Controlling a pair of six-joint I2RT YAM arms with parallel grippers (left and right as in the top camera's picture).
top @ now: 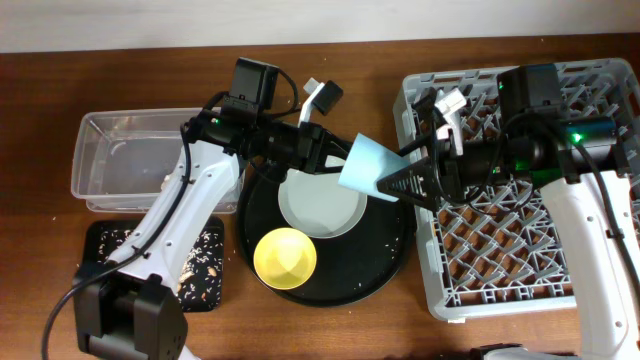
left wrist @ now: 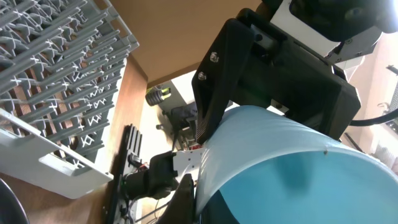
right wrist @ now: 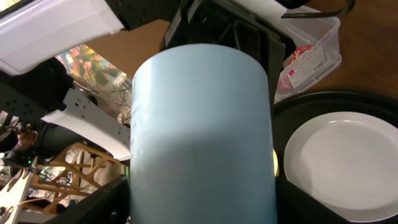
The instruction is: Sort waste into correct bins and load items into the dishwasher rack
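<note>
The blue cup (top: 367, 167) hangs on its side above the round black tray's right rim, between both grippers. My left gripper (top: 335, 160) is at its open mouth, its two fingers pinching the rim in the left wrist view (left wrist: 189, 196). My right gripper (top: 402, 181) clasps the cup's body from the right; the cup (right wrist: 202, 124) fills the space between its fingers. The pale plate (top: 320, 210) and yellow bowl (top: 285, 257) sit on the round tray. The grey rack (top: 520, 250) is at the right. A red wrapper (right wrist: 301, 59) lies in the clear tub (top: 120, 150). The pink cup and carrot are out of view.
The large round black tray (top: 395, 250) lies between the tub and the rack. The small black tray (top: 205, 262), sprinkled with pale grains, sits at the front left beside my left arm's base. The rack's near corner (left wrist: 56, 168) shows in the left wrist view.
</note>
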